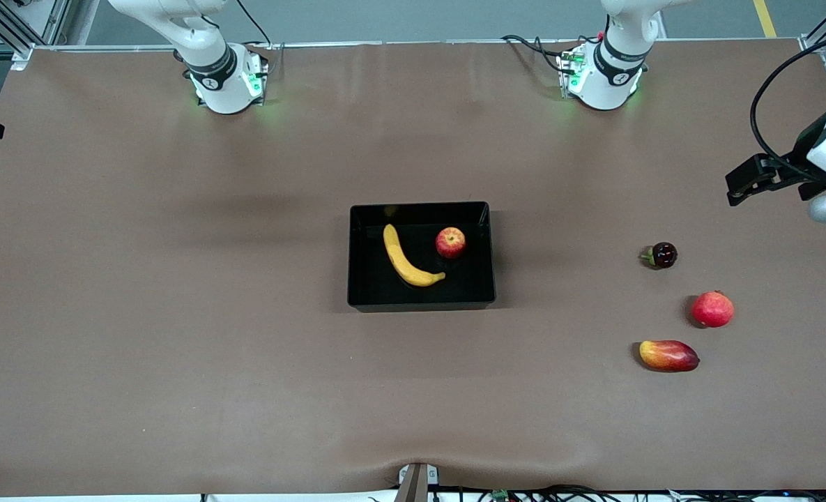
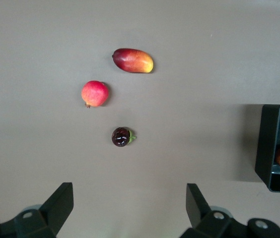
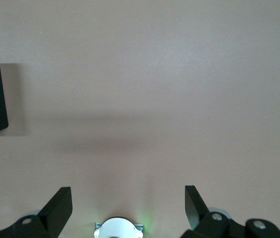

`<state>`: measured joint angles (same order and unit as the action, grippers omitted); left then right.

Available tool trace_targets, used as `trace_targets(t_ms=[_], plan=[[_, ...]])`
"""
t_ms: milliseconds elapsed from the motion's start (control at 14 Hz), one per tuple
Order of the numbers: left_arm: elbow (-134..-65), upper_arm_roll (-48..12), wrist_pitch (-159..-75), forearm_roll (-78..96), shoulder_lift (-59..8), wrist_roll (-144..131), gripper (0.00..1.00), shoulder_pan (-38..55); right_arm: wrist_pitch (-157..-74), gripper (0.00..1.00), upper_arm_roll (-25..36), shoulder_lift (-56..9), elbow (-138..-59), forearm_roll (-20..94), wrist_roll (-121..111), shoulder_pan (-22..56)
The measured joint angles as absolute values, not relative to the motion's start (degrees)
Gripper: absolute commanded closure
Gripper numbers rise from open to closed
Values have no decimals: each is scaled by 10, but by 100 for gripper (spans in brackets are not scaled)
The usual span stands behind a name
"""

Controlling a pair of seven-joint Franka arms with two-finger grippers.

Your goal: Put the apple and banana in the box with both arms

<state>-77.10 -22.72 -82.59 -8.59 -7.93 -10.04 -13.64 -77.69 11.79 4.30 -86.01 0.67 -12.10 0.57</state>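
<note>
I record the table covered in brown cloth, with the box at its centre. Inside the box the banana lies toward the right arm's end, its curve opening toward the apple, which sits at about two o'clock from the banana's middle; the two are just apart.

The left arm is raised over the left arm's end of the table. Its left gripper hangs with fingers released and spread wide, holding nothing, above bare cloth close to the loose fruit.

The right gripper is likewise spread and empty, above bare cloth close to its own base; I see only a corner of the box in the right wrist view.

Three loose fruits rest toward the left arm's end, well apart from the box: a mango nearest the front camera, a round red fruit at one o'clock from it, and a small dark fruit farthest.
</note>
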Motion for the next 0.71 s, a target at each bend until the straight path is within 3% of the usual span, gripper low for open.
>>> trace_targets(t_ms=[427, 712], plan=[[-875, -90, -854, -58, 11, -91, 0, -34, -777, 0, 118, 43, -860, 7, -121, 6], [-878, -62, -849, -52, 27, -91, 0, -17, -777, 0, 118, 43, -860, 7, -121, 6]])
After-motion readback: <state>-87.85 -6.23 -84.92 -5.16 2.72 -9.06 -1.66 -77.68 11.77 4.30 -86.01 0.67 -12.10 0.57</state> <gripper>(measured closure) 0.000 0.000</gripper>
